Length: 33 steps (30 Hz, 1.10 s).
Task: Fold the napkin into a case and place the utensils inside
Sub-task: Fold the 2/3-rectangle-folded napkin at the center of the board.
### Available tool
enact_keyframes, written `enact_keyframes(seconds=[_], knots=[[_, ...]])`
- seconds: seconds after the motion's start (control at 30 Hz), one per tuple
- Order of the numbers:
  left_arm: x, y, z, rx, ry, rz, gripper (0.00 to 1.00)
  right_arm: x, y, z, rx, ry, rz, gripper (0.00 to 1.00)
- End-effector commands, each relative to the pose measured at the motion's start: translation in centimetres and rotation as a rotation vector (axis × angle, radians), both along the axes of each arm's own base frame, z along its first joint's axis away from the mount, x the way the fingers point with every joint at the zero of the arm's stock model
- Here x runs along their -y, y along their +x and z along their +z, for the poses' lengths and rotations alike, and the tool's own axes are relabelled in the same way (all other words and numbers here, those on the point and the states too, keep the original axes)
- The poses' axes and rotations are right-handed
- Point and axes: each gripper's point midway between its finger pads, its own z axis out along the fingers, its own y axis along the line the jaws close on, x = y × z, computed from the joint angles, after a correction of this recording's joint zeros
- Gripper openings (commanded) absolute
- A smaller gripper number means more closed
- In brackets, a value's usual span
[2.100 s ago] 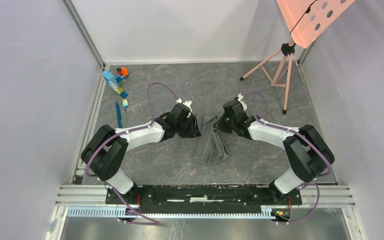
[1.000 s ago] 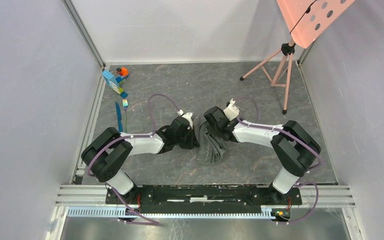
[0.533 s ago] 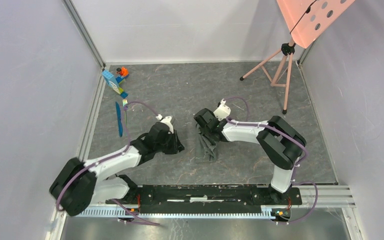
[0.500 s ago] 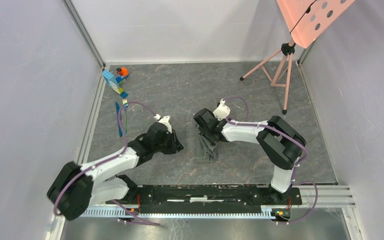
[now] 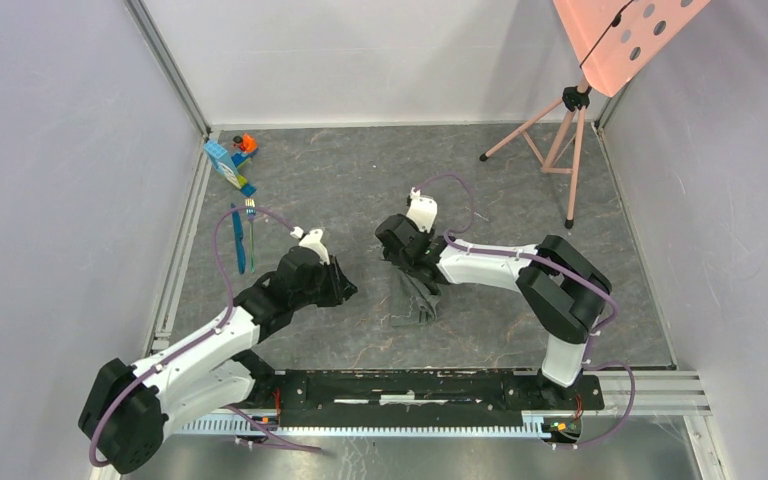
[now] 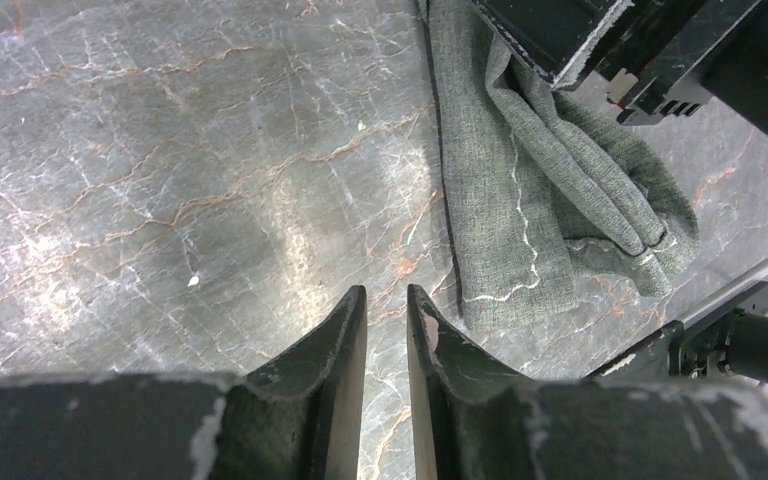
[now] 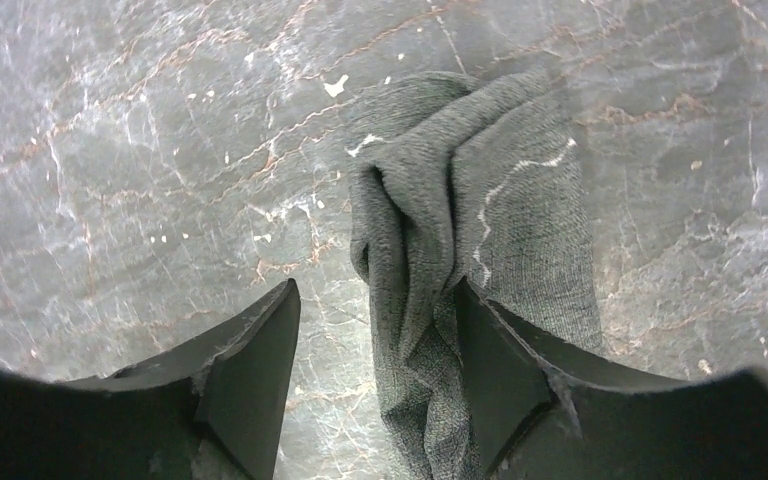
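Your right pincer stands wide open and empty over the far end of the bunched napkin, mid-desk, likely to release the fold. Your left pincer, barely parted and empty, hangs just left of the napkin. A second ago both were at the cloth, and the left has since withdrawn.
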Motion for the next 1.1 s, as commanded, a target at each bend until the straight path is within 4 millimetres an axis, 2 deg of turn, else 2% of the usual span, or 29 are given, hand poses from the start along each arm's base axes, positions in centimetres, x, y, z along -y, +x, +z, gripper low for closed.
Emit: enact_keyframes(seconds=[0.0,0.13,0.23,0.3,0.37,0.53,0.63,0.7,0.73,0.87,0.97,1.07], knots=[[-0.5,0.3,1.0,0.011,-0.017,0.045,0.28,-2.2,0.8,3.9,0.107,-0.021,0.169,0.65],[-0.9,0.1,1.3,0.016,-0.013,0.046,0.28,-3.6,1.0,5.2,0.158,-0.059,0.316,0.74],[-1.0,0.2,1.3,0.017,-0.013,0.051,0.28,-5.5,1.0,6.7,0.212,-0.032,0.455,0.77],[-1.0,0.2,1.2,0.014,-0.013,0.054,0.28,-7.2,0.6,8.1,0.245,0.024,0.563,0.79],[-0.9,0.3,1.1,0.009,-0.018,0.054,0.28,-8.0,0.6,9.3,0.247,0.075,0.621,0.79],[-0.6,0.5,1.4,0.002,-0.027,0.048,0.29,-8.5,0.0,12.8,0.251,0.251,0.755,0.79],[0.0,0.8,1.7,-0.01,-0.034,0.027,0.31,-6.3,-0.2,14.8,0.273,0.262,0.776,0.82],[0.8,1.1,1.7,-0.023,-0.055,0.005,0.36,-3.9,-0.1,14.5,0.271,0.314,0.785,0.87],[1.4,1.2,1.8,-0.032,-0.073,-0.007,0.38,-2.7,-0.4,13.8,0.254,0.324,0.802,0.91],[3.3,1.6,1.2,-0.087,-0.12,-0.049,0.43,1.0,-1.0,10.8,0.207,0.197,0.851,0.98],[4.2,1.8,0.5,-0.123,-0.132,-0.069,0.46,3.8,-1.2,9.1,0.185,0.179,0.814,0.98],[5.1,1.8,0.1,-0.155,-0.141,-0.099,0.48,6.5,-1.8,6.6,0.124,0.179,0.733,0.98]])
